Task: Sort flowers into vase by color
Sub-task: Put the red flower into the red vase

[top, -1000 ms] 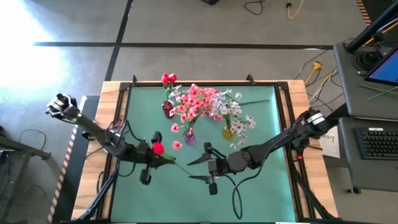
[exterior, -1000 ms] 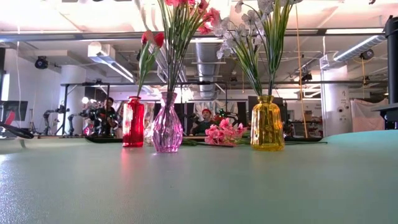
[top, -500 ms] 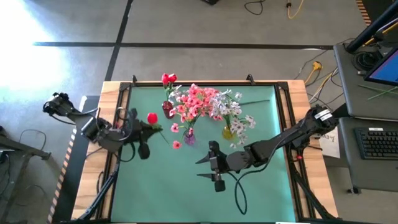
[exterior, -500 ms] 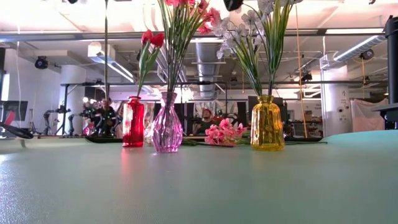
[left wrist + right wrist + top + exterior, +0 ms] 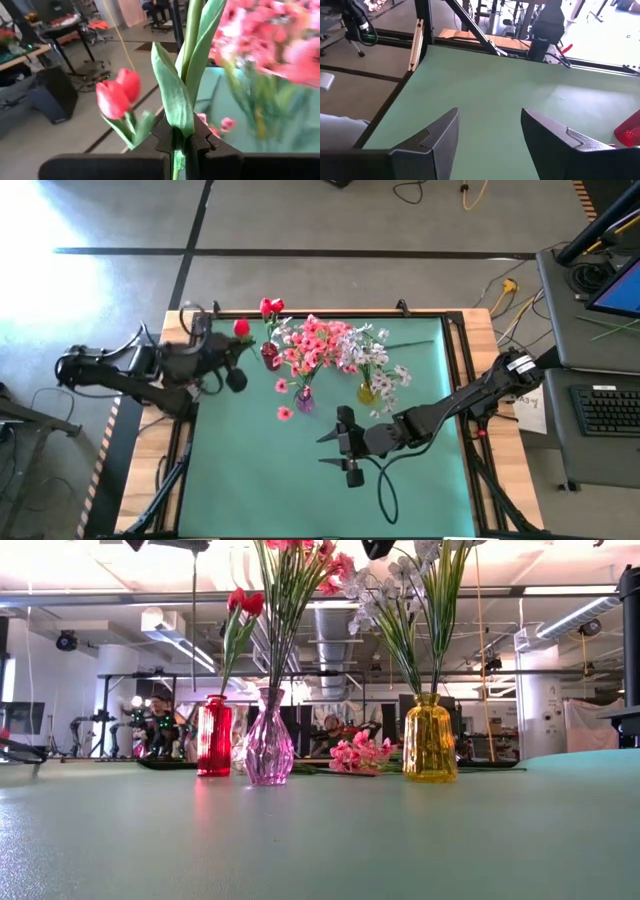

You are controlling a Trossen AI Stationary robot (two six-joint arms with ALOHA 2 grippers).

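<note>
Left gripper [image 5: 181, 145] clamped a red tulip [image 5: 241, 328] by its stem, hovering beside the red vase [image 5: 269, 356] for insertion; right gripper [image 5: 333, 450] waited gaping nearby.

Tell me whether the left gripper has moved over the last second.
Yes. In the high view the left gripper, shut on a red flower, has travelled from the table's near-left area toward the far edge, ending beside the red vase.

The left hand [image 5: 232, 362], clamped on a red tulip [image 5: 241, 328], moves from the near middle of the bench [image 5: 420, 480] toward the far left, now just left of the red vase [image 5: 269, 356]. In the low view its stem [image 5: 193, 630] shifts right toward that vase.
</note>
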